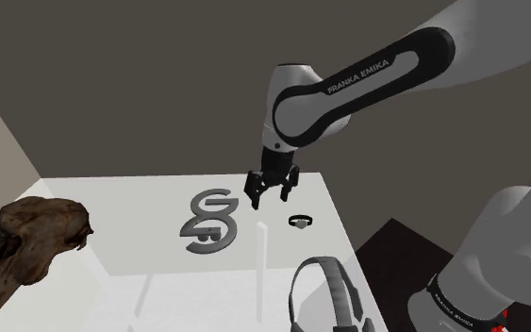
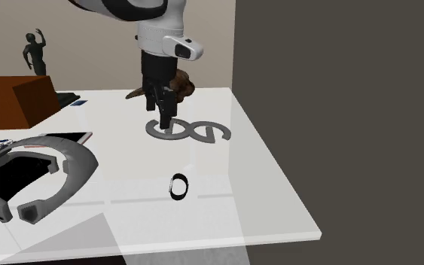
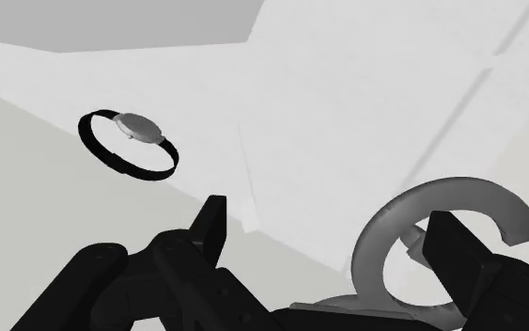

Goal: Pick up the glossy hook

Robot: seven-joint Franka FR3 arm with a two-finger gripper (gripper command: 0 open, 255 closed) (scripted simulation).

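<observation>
Shows a white table [image 1: 141,203] under the pincer [image 1: 271,198], with big grey headphones [image 1: 334,292] well apart from it and a gnarled brown lump [image 1: 27,240] farther off. Finds the grey S-shaped hook [image 1: 211,222] lying flat to one side of the spread, empty fingers [image 3: 464,259], one loop beside a fingertip. Leaves a black wristwatch [image 1: 300,223] near the pincer's other side.

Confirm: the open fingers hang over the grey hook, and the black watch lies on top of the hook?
No. The watch lies on the white table, apart from the hook; the shoulder view shows it. The open fingers hang beside the grey hook.
</observation>
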